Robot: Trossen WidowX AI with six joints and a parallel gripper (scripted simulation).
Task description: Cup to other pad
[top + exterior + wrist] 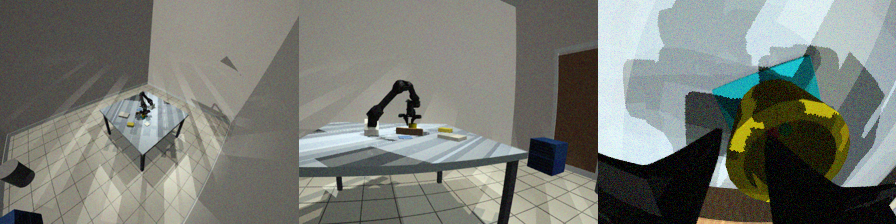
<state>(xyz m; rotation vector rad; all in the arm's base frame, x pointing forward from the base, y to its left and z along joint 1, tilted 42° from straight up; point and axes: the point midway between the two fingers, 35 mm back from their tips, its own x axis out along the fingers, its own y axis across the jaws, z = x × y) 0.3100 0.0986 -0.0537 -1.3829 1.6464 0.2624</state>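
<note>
The yellow cup [143,115] [413,126] [833,112] stands upright on the cyan pad [748,86], whose far part shows beyond it in the wrist view. A dark red and a green marble [785,130] show dimly inside the cup. My gripper [410,123] [744,138] is open around the cup's near wall: one finger is outside with a gap to the wall, the other is over the cup's opening. The fingers hide part of the cup's inside. The blue pad [405,137] lies bare on the other side of the brown block.
The long brown block [409,131] [733,200] lies close beside the cup, between the two pads. A yellow block [130,124] [445,130], an off-white slab [124,115] [452,136] and a small white square [147,123] lie farther off on the table [142,142].
</note>
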